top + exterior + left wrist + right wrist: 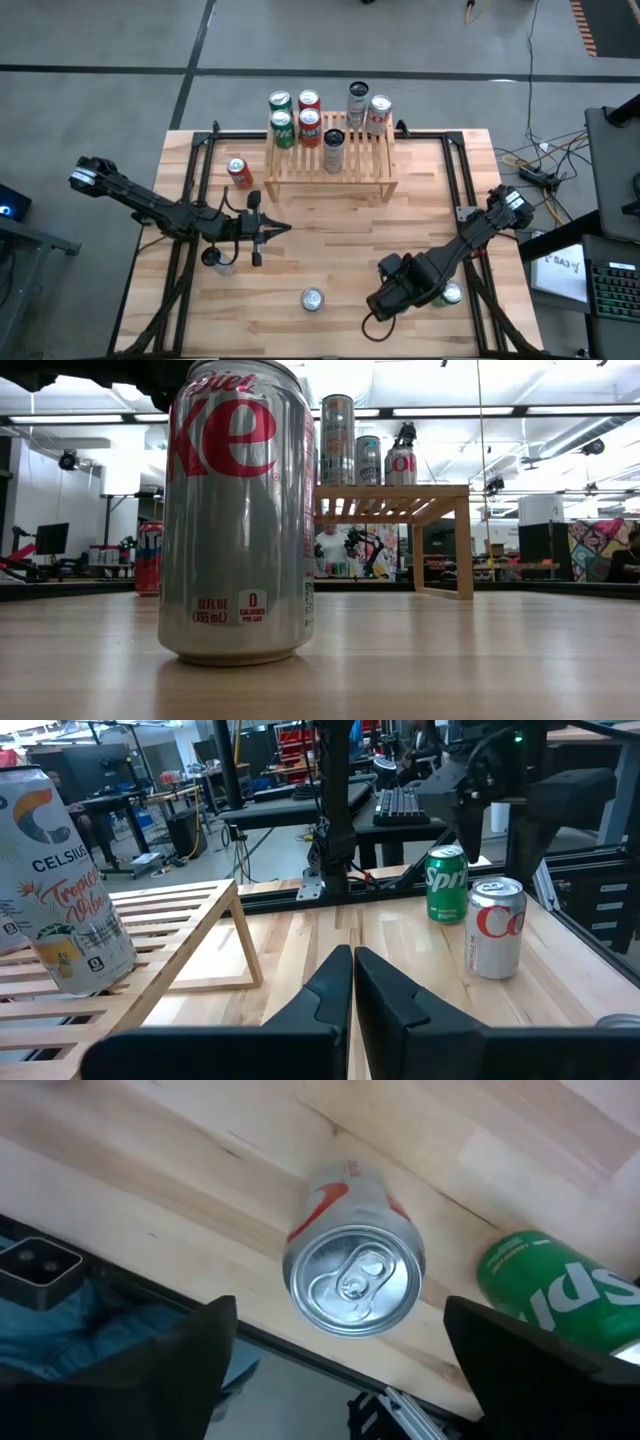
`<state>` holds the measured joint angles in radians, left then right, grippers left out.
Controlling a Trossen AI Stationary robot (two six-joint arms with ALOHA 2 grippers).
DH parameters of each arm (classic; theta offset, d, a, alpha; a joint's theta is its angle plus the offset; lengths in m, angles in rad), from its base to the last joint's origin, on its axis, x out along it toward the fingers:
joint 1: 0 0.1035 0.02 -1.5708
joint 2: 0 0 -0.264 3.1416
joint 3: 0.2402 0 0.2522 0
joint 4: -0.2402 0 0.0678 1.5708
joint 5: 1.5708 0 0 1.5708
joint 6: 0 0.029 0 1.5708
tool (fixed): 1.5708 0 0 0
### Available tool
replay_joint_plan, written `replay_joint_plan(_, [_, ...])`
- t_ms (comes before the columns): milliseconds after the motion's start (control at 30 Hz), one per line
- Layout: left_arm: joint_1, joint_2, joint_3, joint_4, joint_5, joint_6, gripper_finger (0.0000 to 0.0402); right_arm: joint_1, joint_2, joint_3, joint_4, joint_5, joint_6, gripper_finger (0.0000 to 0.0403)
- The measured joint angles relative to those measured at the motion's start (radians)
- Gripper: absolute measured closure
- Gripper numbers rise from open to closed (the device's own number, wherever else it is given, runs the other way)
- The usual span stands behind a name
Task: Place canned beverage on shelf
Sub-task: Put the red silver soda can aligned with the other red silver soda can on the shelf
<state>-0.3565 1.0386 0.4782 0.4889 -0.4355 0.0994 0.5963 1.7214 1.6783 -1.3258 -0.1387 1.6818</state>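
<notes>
Beneath right gripper [340, 1355], jaws wide, empty: silver can [354, 1276]; green can [560, 1295] half cut off.

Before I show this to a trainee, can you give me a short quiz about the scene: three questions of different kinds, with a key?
1. True or false: the left gripper is shut and holds nothing.
2. The right gripper is open over a silver can. Which can stands beside that one? A red, B green, C black.
3. Does the lone red can stand on the shelf or on the table?
Key: 1 true. 2 B, the green can. 3 On the table, left of the shelf in the high view.
</notes>
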Motion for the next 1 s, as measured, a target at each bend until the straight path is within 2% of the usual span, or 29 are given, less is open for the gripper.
replay_joint_plan(300, [0.0,0.0,0.0,0.0,0.0,0.0,0.0401,0.005,0.0,-0.018,0.002,0.011,0.021,0.005])
replay_joint_plan(667, [0.0,0.0,0.0,0.001,0.0,0.0,0.0401,0.015,0.003,-0.11,0.085,0.008,0.054,0.0048])
replay_joint_plan(1000, [0.0,0.0,0.0,0.001,0.0,0.0,0.0401,0.014,0.103,-0.136,0.113,0.007,-0.011,0.0052])
